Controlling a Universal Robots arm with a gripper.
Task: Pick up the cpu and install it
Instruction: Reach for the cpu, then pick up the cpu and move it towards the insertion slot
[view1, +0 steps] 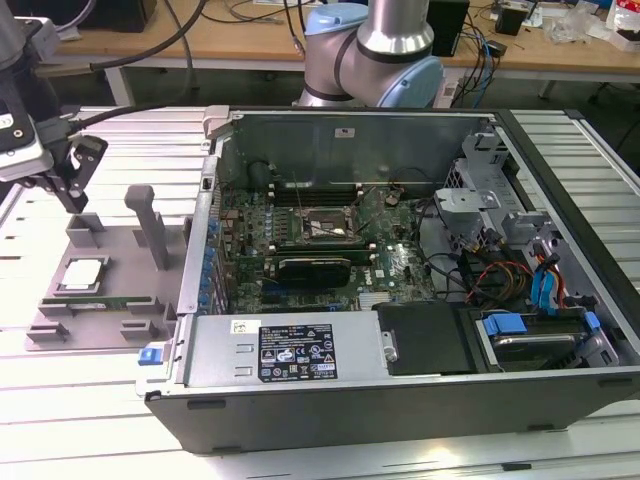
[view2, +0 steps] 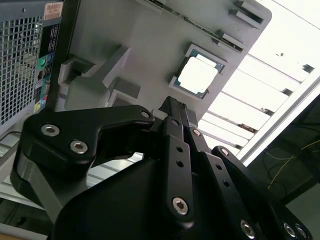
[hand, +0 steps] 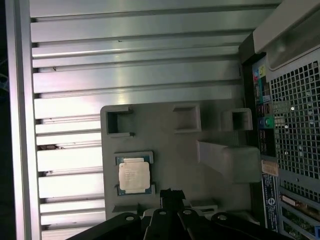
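Note:
The cpu (view1: 82, 272) is a small square chip with a silver top. It lies flat in a recess of a grey holder plate (view1: 120, 255) at the exterior view's left, beside the open computer case. My gripper (view1: 72, 203) hangs above the plate's far end, apart from the chip, with its black fingers shut and nothing between them. Both wrist views look down past the gripper (view2: 172, 105) (hand: 171, 194) onto the cpu (view2: 198, 76) (hand: 134, 176). The black-framed socket (view1: 325, 228) sits on the motherboard inside the case.
The open computer case (view1: 300, 360) fills the middle, with cables, drive bays (view1: 530, 330) and a power supply along its near side. Grey posts (view1: 150, 225) rise from the holder plate, and a green memory stick (view1: 100, 300) lies beside the chip. The case's rear wall (hand: 295, 125) stands next to the plate.

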